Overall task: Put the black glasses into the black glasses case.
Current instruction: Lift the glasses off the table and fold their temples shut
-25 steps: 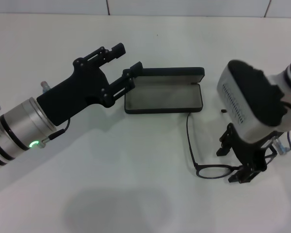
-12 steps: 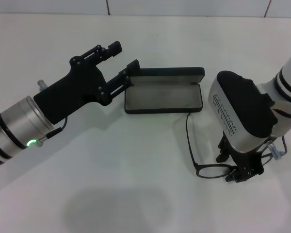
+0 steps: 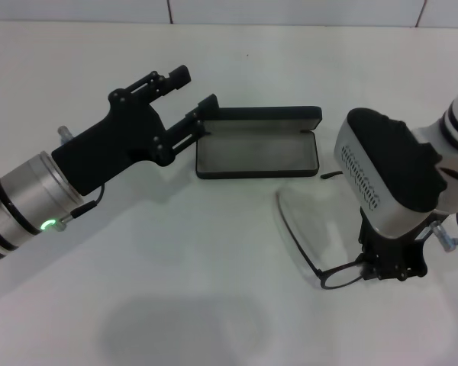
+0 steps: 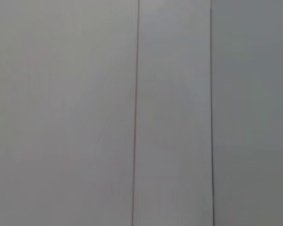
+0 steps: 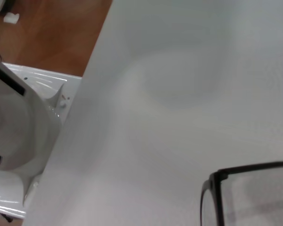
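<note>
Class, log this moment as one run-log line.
right claw: closing on black glasses, on desk | black glasses case: open, unfilled | left claw: open, beside case

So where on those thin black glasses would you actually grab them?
Probably the front frame of the black glasses, from above, as the right gripper does. It is the sturdiest part; the slim temple arms splay toward the black glasses case and would likely flex.

A white desk (image 3: 214, 305) is filling the view — pale seamed wall panels (image 4: 172, 113) behind, brown wooden floor (image 5: 52, 33) showing beside it.
</note>
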Tool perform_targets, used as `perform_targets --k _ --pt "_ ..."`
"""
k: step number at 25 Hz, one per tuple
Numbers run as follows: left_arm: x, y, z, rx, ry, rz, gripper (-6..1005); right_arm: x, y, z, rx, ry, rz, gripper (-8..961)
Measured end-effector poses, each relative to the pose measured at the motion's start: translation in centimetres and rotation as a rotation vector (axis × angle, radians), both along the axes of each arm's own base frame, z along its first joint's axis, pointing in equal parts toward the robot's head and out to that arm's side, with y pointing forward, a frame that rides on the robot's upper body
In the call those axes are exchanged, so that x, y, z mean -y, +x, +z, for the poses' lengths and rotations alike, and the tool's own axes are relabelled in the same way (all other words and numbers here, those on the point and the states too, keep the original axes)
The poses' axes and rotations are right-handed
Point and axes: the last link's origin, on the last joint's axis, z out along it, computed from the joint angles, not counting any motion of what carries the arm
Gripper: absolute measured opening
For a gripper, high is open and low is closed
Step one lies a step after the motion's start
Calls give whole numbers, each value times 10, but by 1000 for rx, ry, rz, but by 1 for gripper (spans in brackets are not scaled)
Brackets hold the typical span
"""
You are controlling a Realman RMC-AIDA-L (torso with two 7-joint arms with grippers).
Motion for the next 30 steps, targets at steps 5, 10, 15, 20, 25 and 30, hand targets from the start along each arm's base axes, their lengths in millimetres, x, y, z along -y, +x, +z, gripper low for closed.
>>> perform_targets --k 5,10,15,20,25,30 --pt "2 -4 3 31 8 27 591 1 -7 19 -51 33 5 138" --pt "15 0 9 75 -15 -40 591 4 -7 44 -179 71 16 112" --pt "34 9 22 127 -78 -199 589 8 -6 54 -371 94 47 113" --pt "44 22 32 178 -171 -340 584 9 2 47 -539 162 134 115" --pt "31 36 34 198 -292 -348 585 3 9 38 -680 233 196 116" --pt "8 48 25 167 -343 -277 585 -2 13 32 -798 301 264 118"
